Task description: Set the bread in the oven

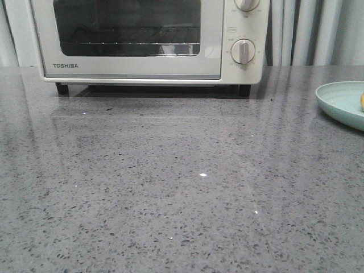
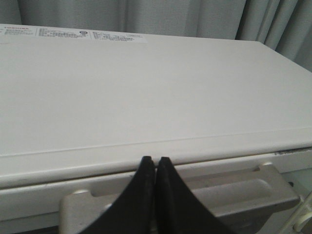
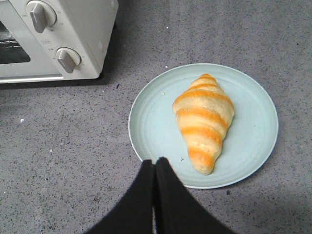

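The cream-white Toshiba oven [image 1: 136, 40] stands at the back of the grey counter with its glass door closed. In the left wrist view my left gripper [image 2: 155, 160] is shut and empty, above the oven's flat top [image 2: 146, 92], its tips over the door handle [image 2: 234, 187]. The bread [image 3: 204, 119], a pale cream roll with golden-orange stripes, lies on a pale green plate [image 3: 156, 126] to the right of the oven. My right gripper [image 3: 155, 162] is shut and empty, above the plate's near rim, beside the bread. Neither gripper shows in the front view.
The plate's edge [image 1: 341, 102] shows at the far right of the front view. The oven's two knobs [image 3: 68, 59] face the counter near the plate. Grey curtains [image 2: 146, 17] hang behind the oven. The speckled counter [image 1: 170, 187] stretches in front.
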{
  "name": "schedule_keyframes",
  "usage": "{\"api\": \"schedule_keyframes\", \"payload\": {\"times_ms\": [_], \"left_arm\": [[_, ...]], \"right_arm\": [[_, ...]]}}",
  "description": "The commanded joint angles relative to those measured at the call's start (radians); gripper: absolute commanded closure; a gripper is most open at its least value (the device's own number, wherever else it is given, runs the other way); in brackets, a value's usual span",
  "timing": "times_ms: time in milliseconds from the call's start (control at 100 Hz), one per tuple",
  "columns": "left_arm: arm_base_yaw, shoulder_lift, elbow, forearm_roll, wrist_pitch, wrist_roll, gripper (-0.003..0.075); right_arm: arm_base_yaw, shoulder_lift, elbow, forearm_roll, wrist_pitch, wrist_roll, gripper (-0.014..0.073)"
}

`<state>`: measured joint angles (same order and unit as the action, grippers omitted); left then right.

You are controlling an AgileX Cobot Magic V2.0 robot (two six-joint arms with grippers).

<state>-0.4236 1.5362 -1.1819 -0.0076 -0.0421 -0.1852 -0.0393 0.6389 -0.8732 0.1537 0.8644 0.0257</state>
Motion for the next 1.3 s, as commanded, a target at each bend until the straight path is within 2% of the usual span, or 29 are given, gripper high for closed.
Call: {"api": "schedule_keyframes", "payload": {"times_ms": [0,200,380,580,740,840,940,1060,1179,1249,1289], "left_arm": [[-0.008,-0.028,0.015,-0.011,0.008,-0.008,0.0741],[-0.008,-0.079,0.149,-0.062,0.002,-0.008,0.0741],[-0.014,-0.196,0.36,-0.08,-0.049,-0.008,0.0741],[-0.108,-0.476,0.568,-0.174,-0.05,-0.008,0.0741],[-0.209,-0.748,0.618,-0.166,-0.046,0.003,0.0742],[-0.243,-0.884,0.615,-0.082,0.014,0.027,0.0742],[-0.243,-0.987,0.602,-0.052,0.159,0.027,0.0742],[-0.241,-1.091,0.596,-0.052,0.276,0.027,0.0742],[-0.241,-1.178,0.596,-0.052,0.289,0.027,0.0742],[-0.241,-1.217,0.596,-0.052,0.29,0.027,0.0742],[-0.241,-1.231,0.596,-0.052,0.294,0.027,0.0742]], "right_arm": [[-0.001,0.007,-0.034,0.009,-0.063,-0.002,0.0669],[-0.001,0.007,-0.034,0.009,-0.063,-0.002,0.0669],[-0.001,0.007,-0.034,0.009,-0.037,-0.002,0.0669],[-0.001,0.007,-0.034,0.009,0.077,-0.002,0.0669],[-0.001,0.007,-0.034,0.009,0.128,-0.002,0.0669],[-0.001,0.014,-0.034,0.009,0.123,-0.002,0.0669],[-0.001,0.047,-0.034,0.009,0.119,-0.002,0.0664],[-0.001,0.114,-0.034,0.009,0.118,-0.002,0.0565],[-0.001,0.2,-0.036,0.009,0.105,-0.002,0.0316],[-0.001,0.258,-0.051,0.009,0.087,-0.002,0.0214],[-0.001,0.294,-0.065,0.009,0.081,-0.002,0.019]]}}
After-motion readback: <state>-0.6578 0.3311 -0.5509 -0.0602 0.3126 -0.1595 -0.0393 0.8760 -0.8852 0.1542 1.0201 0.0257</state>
